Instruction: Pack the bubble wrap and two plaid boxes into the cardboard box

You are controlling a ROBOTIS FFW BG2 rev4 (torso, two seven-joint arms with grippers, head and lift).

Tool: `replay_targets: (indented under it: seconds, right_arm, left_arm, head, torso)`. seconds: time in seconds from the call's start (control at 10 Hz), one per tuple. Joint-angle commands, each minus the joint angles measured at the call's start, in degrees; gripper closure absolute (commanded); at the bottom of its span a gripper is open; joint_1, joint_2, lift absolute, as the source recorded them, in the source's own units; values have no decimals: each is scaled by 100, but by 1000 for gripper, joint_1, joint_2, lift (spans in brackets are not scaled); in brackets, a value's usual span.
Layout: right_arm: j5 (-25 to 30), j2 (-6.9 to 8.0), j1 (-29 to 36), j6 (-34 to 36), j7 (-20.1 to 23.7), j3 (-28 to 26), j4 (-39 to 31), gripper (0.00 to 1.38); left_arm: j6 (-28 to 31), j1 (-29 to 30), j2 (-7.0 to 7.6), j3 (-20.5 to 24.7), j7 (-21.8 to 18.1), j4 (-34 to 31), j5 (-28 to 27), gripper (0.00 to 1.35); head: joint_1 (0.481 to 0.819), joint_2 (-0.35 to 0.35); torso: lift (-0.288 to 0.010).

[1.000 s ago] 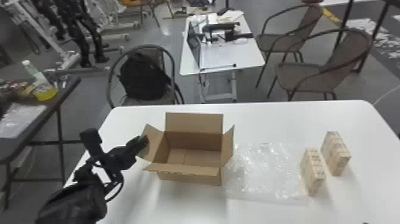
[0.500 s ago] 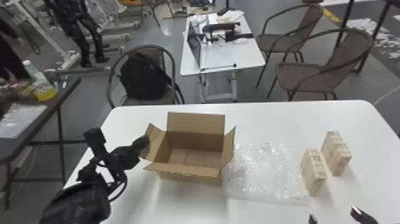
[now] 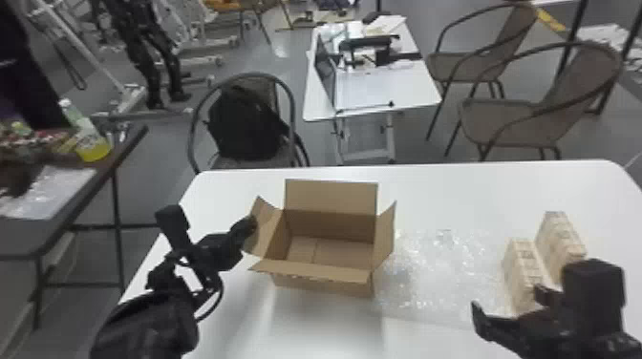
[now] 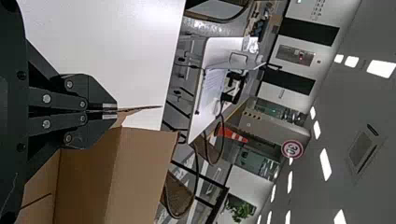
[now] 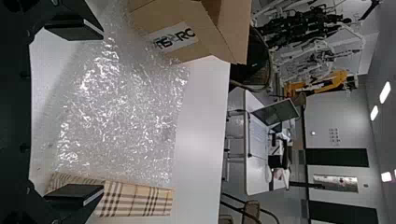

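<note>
Cardboard box [image 3: 323,285], flap [image 3: 267,235] in left end effector [image 3: 250,226]

Gray floor [image 3: 413,148] spreads beyond the white table [image 3: 454,191]. A black backpack [image 3: 246,124] rests on a round-backed chair [image 3: 268,90]; brown armchairs [image 3: 506,119] stand right of a white desk [image 3: 368,95]. Ceiling lights [image 5: 385,92] shine near a pale wall [image 5: 327,112].

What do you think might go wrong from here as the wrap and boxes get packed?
The open right tool has a finger near a plaid box and might nudge it. The bubble wrap lies spread flat and could slip when gripped. The left tool pinches a side flap; a tug might shift the cardboard box.
</note>
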Motion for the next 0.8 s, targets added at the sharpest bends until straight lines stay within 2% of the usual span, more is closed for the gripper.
replay_targets:
  seconds: [0.0,0.2,0.5,0.7]
  right_arm:
    - [107,136,-678,1125,1,269,100,137]
    - [-174,338,-1398,1538,1,480,848,139]
    - [-86,698,-1996,1819,-43,639,1489,139]
    - [-183,734,-2189,1819,-298,647,1806,137]
  left_arm:
    - [-43,-21,-15,1,18,-12,-123,1216]
    - [-43,-29,-15,98,18,-21,-211,1216]
    - [-34,-91,29,212,36,-56,-386,1216]
    - [-7,-65,64,326,36,-83,-457,1216]
  head:
    - [695,253]
    - [695,278]
    - [695,322]
    - [695,344]
  torso:
    - [-50]
    - [-50]
    - [-50]
    - [-50]
